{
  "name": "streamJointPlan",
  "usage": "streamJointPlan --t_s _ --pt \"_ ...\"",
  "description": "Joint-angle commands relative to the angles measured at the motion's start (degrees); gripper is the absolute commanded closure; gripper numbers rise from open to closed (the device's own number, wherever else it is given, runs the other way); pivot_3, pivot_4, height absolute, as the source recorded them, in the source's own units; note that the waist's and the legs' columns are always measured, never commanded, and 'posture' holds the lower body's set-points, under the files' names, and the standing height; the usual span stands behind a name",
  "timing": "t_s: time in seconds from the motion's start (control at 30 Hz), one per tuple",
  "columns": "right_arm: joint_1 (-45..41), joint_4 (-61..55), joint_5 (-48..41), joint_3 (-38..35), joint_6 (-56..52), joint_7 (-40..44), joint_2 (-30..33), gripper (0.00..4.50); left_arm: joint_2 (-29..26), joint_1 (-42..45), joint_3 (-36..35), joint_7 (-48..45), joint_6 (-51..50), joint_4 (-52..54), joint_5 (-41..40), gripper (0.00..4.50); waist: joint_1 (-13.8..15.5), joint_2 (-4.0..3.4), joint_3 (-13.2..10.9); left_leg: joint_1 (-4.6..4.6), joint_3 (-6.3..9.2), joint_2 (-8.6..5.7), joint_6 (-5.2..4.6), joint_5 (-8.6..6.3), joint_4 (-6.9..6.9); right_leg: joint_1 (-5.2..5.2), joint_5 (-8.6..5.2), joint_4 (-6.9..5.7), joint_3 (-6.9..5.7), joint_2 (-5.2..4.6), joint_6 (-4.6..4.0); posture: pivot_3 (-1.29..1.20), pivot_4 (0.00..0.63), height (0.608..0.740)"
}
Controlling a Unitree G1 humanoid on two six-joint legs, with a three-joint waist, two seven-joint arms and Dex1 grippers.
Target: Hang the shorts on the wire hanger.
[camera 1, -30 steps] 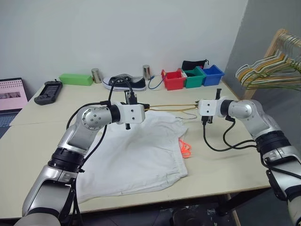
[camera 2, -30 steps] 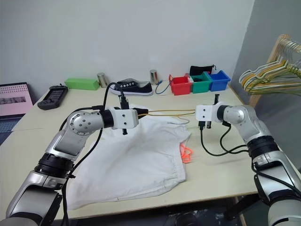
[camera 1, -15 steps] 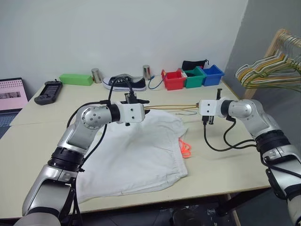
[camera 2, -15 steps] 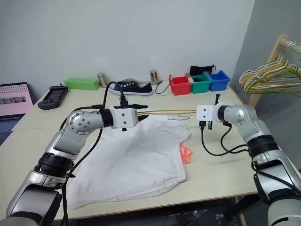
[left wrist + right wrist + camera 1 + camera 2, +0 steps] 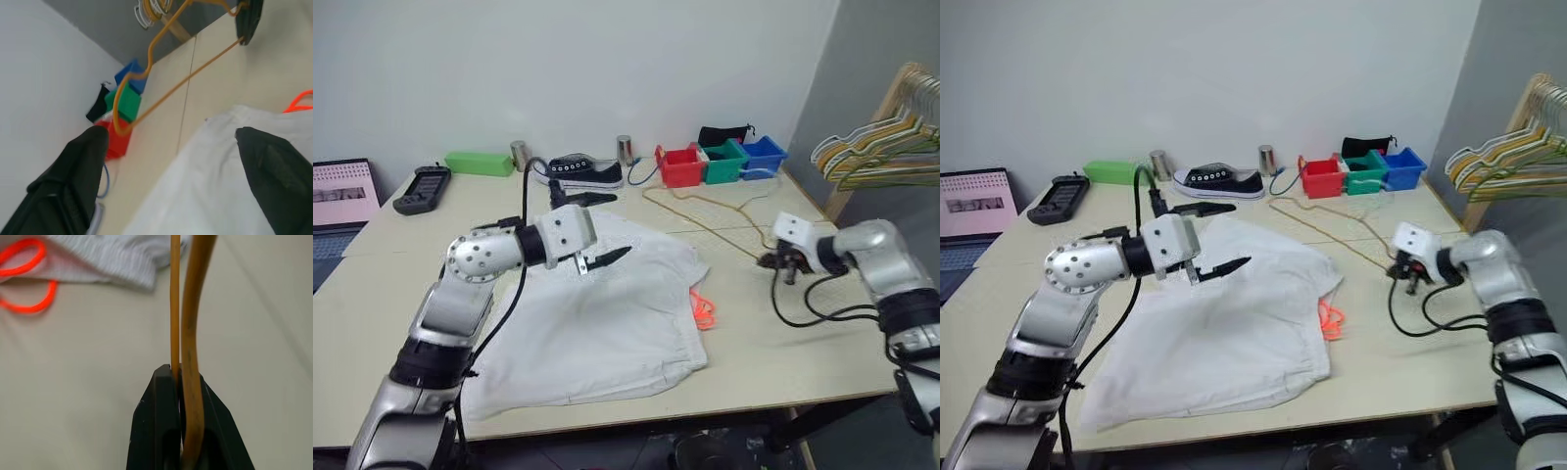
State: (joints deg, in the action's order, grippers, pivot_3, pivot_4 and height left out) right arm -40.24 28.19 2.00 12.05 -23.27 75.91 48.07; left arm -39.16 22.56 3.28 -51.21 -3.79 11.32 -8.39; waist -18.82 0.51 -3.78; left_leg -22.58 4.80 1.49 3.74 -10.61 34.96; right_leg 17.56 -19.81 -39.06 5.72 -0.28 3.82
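On the left half of the table [image 5: 372, 284] the shorts [image 5: 607, 323] lie flat and spread, their orange drawstring [image 5: 703, 309] trailing off the right-hand hem onto bare tabletop. Above their upper left part hovers the left gripper [image 5: 592, 230], fingers spread wide and holding nothing. To the right, the right gripper [image 5: 773, 260] is clamped tight on one corner of the hanger [image 5: 705, 217], both wires pinched between its fingers; the rest of the frame lies low over the table beyond the shorts, its hook reaching toward the coloured bins [image 5: 720, 162].

The step in hand looks like getting fabric and wire together. I judge it goes best if the right gripper holds the hanger level and steady while the left takes one edge of the shorts, pinching a single layer cleanly, and draws it over the bar; a floppy cloth this wide will sag and slide off unless it is pulled well across.

For room, the open tabletop near the drawstring is the best working space. The shoe [image 5: 585, 171] and bins crowd the far edge, the table's right edge is close to the right gripper, and the rack of hangers [image 5: 881, 157] stands just beyond it.
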Motion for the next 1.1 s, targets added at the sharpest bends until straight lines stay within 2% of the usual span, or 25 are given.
streamJointPlan --t_s 0.03,0.1,0.23,0.33,0.43,0.67,0.9,0.97,1.1 --pt "5.6 -12.1 -9.4 -1.7 -20.7 11.4 7.2 4.50 1.8 -6.5 -3.9 3.4 -10.0 9.4 -7.4 0.05 0.3 -0.02 0.0 -0.04 0.01 0.00 0.00 0.00 0.00 0.03 -0.01 0.00 -0.01 0.02 0.01 -0.23 0.001 0.740" --pt "11.4 -18.2 -13.6 -2.1 -28.9 13.4 10.8 4.50 2.1 -11.6 -4.7 4.4 -15.6 14.2 -11.2 0.05 0.8 0.02 0.0 0.00 -0.02 0.04 0.01 -0.01 0.02 0.00 -0.05 0.01 -0.01 0.04 -0.04 -0.23 0.005 0.740" --pt "24.4 -30.6 -20.9 -4.4 -37.1 13.4 16.9 4.50 1.0 -21.0 -6.2 4.5 -24.8 22.8 -18.8 0.05 1.6 0.09 0.0 -0.08 -0.06 0.09 0.02 -0.02 0.01 0.10 -0.21 0.05 0.01 0.09 -0.09 -0.22 0.009 0.740" --pt "34.2 -36.5 -28.5 -9.2 -47.1 11.4 18.0 4.50 1.0 -26.0 -8.2 6.0 -30.3 27.6 -24.7 0.05 1.7 0.24 -0.1 -0.09 -0.14 0.09 0.03 -0.02 0.01 0.16 -0.31 0.02 0.04 0.08 -0.25 -0.21 0.012 0.740" --pt "40.6 -40.1 -32.8 -13.2 -50.8 9.2 18.4 4.50 0.7 -27.2 -9.0 7.2 -32.3 29.3 -26.3 0.05 2.1 0.49 -0.2 0.06 -0.17 0.09 0.10 -0.06 0.04 0.27 -0.45 0.07 0.04 0.05 -0.48 -0.21 0.011 0.740" --pt "48.6 -45.2 -39.1 -17.6 -55.1 3.1 16.0 4.50 0.6 -26.7 -7.4 9.0 -33.4 30.3 -26.8 0.05 2.0 0.83 -0.3 0.02 -0.18 0.09 0.41 -0.26 0.03 0.35 -0.46 0.13 0.00 0.01 -0.47 -0.21 0.002 0.740" --pt "50.9 -45.4 -42.4 -18.8 -56.4 -2.4 13.4 4.50 0.0 -25.6 -6.9 9.5 -34.0 30.8 -27.7 0.05 2.1 0.82 -0.1 -0.15 -0.22 0.08 0.37 -0.23 0.02 0.53 -0.45 0.15 0.06 0.01 -0.46 -0.21 0.000 0.740" --pt "51.5 -46.5 -43.3 -18.3 -56.0 -3.1 13.2 4.50 -0.5 -25.8 -7.2 8.9 -33.6 30.3 -27.4 0.05 2.1 0.81 -0.1 -0.20 -0.22 0.09 0.09 -0.06 0.02 0.58 -0.45 0.14 0.04 0.03 -0.45 -0.21 0.000 0.740" --pt "50.7 -47.7 -44.8 -16.5 -56.3 -5.7 11.4 4.50 -1.0 -24.1 -6.8 8.6 -33.1 29.2 -26.8 0.05 2.3 0.82 -0.1 -0.28 -0.23 0.12 0.12 -0.09 -0.05 0.67 -0.56 0.14 0.03 0.07 -0.50 -0.22 0.000 0.740"
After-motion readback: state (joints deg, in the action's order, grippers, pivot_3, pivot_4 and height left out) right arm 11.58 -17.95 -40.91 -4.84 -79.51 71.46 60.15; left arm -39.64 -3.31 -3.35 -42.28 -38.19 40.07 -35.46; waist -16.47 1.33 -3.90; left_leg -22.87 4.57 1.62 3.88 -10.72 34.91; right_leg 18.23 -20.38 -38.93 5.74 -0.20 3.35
